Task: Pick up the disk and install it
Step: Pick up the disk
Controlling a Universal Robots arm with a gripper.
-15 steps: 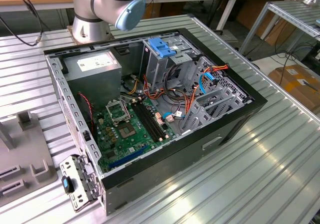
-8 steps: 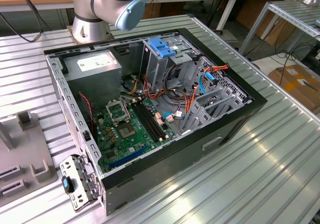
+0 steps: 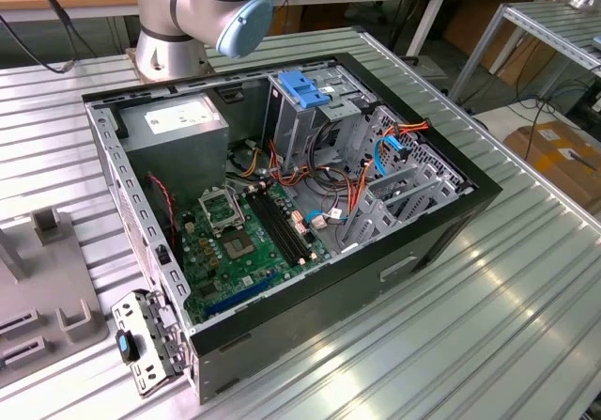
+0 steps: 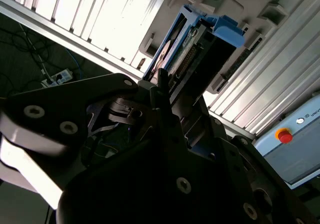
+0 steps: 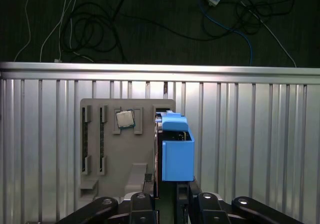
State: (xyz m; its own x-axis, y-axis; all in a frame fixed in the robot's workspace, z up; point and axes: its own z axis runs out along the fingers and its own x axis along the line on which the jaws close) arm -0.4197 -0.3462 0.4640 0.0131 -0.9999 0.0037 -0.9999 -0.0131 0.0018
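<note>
Gripper (image 5: pixel 169 196) hangs right at the disk (image 5: pixel 177 154), its black linkage close over the near end. From the wrist views I cannot tell whether it has clamped on or merely brackets the drive.

The disk is on edge directly ahead of the tool, with its blue carrier rail toward it. It is at or above the grey parts fixture (image 5: pixel 127 154), where its flat faces were probably offered up for a pinch in a known pose. Near the disk, in a pocket of the fixture, lies a processor chip (image 5: pixel 125 119). The fixture rests on the ribbed metal table (image 5: pixel 250 149).

Farther out, the open computer case (image 3: pixel 441 232) lies on its side with the panel off. That leaves the drive cage (image 3: pixel 291 119) reachable from above. Nothing is installed yet, by my reckoning.
</note>
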